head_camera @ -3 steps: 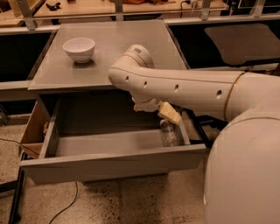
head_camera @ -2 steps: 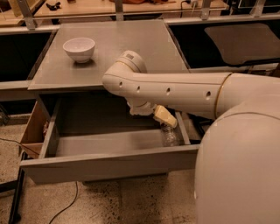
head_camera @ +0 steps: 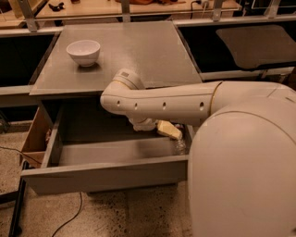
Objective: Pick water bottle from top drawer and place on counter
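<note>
The top drawer (head_camera: 106, 176) is pulled open below the grey counter (head_camera: 138, 51). The water bottle (head_camera: 180, 146) lies in the drawer's right end near the front panel, clear and mostly hidden by my arm. My gripper (head_camera: 166, 130) hangs inside the drawer at its right side, just above and slightly left of the bottle. The white arm crosses over the drawer's back from the right, and its bulky shoulder fills the lower right of the view.
A white bowl (head_camera: 83, 52) stands on the counter's back left. A brown wooden panel (head_camera: 36, 136) stands to the left of the drawer. A cable (head_camera: 69, 217) runs over the speckled floor. A light wooden tabletop (head_camera: 111, 7) lies behind the counter.
My arm has swung further left, with its elbow now over the drawer's middle. The gripper stays low at the drawer's right end by the bottle, which has not moved.
</note>
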Available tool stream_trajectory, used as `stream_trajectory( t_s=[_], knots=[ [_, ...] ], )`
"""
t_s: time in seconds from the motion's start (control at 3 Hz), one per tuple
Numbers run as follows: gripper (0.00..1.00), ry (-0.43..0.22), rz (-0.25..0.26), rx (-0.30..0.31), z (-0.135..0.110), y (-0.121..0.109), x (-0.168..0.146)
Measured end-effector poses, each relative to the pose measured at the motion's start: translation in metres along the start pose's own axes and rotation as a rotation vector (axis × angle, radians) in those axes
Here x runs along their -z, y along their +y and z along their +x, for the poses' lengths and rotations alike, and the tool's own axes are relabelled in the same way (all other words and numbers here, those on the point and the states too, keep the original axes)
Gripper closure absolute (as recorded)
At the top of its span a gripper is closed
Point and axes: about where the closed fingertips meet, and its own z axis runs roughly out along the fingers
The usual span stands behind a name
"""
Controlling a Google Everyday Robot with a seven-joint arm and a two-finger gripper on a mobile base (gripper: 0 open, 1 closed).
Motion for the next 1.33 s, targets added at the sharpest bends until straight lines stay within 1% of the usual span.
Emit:
stream_trajectory(
  t_s=[0.33,0.67,1.0,1.33],
  knots=[
    [0.00,0.022,-0.017,0.032,-0.0045,0.0005,-0.0082],
    [0.15,0.043,-0.027,0.042,-0.0036,0.0045,-0.0137],
    [0.38,0.054,-0.032,0.045,-0.0013,0.0080,-0.0160],
    [0.40,0.059,-0.034,0.045,0.0003,0.0100,-0.0163]
  ],
)
